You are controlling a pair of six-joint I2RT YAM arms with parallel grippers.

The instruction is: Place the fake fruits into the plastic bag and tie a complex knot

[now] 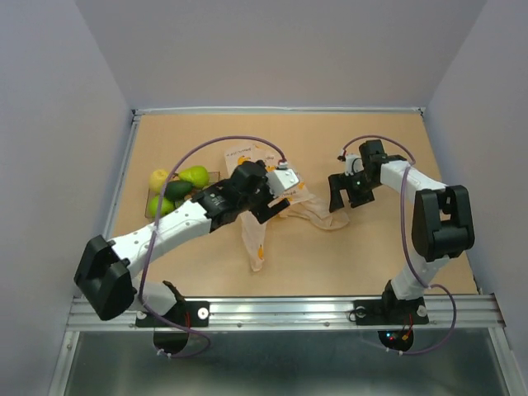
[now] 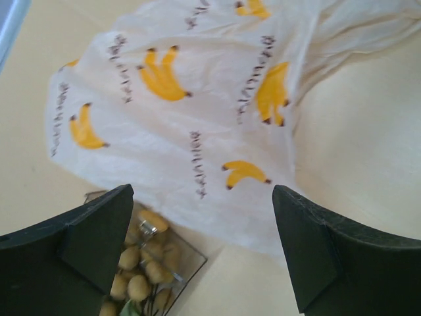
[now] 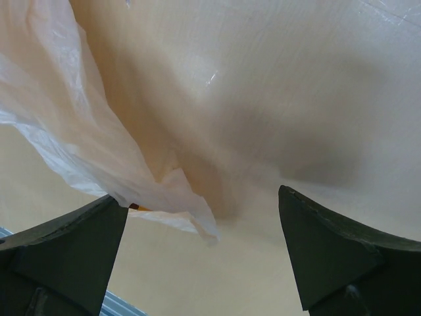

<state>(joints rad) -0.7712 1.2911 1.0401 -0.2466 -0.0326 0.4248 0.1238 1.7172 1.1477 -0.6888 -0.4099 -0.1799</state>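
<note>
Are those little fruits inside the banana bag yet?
Not yet. The fake fruits sit heaped in a clear tray at the edge of the plastic bag, which lies crumpled on the table.

The left arm (image 1: 157,235) and right arm (image 1: 408,175) have white link shells and bulky black joint housings. A thin purple cable (image 1: 206,147) arcs from behind each set of jaws back to the base. The left gripper (image 2: 202,189) and right gripper (image 3: 200,193) carry matte black, wedge-shaped fingers tapering to blunt tips. A small white box (image 1: 285,175) sits just behind the left jaws. Small red lights (image 1: 200,313) glow at the bases, far from the jaws.
</note>
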